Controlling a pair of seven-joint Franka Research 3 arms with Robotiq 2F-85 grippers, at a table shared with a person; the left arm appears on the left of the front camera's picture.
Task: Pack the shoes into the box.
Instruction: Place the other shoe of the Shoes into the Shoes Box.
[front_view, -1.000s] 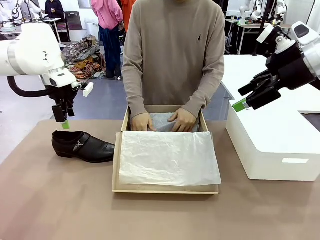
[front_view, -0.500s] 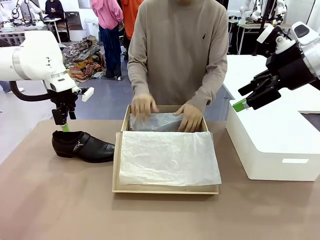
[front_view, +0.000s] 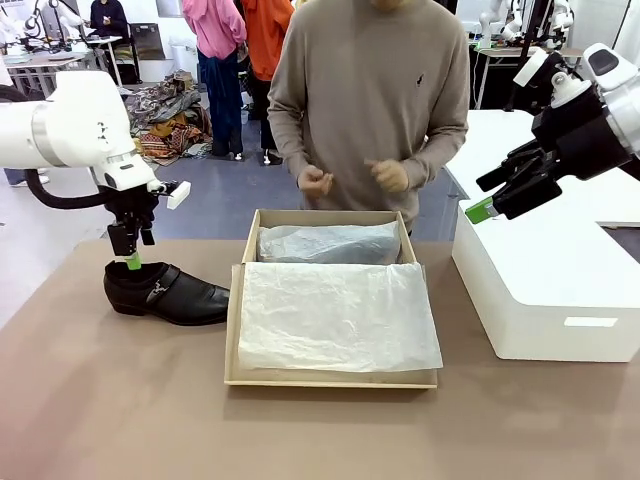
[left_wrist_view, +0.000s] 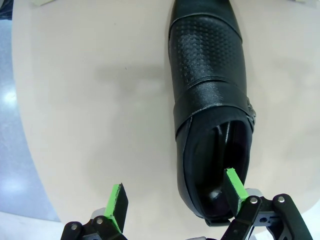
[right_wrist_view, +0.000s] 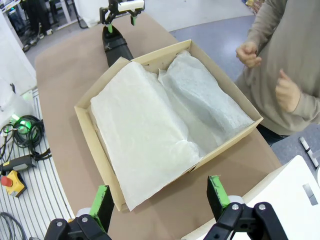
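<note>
One glossy black shoe lies on the brown table left of the box, toe towards the box. My left gripper hangs open just above its heel. In the left wrist view one green pad is over the opening of the shoe and the other is outside it, with the left gripper touching nothing. The tan box holds crinkled white tissue, and a tissue-covered bulge fills its far part; what lies under it is hidden. My right gripper stands open in the air at the right, and in its own view the right gripper looks down on the box.
A large white block stands right of the box, under my right gripper. The person stands at the far edge with both hands raised at waist height, away from the box. Bare brown table stretches in front of the box.
The person has lifted both hands off the tissue in the box and straightened up. My left gripper has come down a little towards the shoe's heel. The right arm has not moved.
</note>
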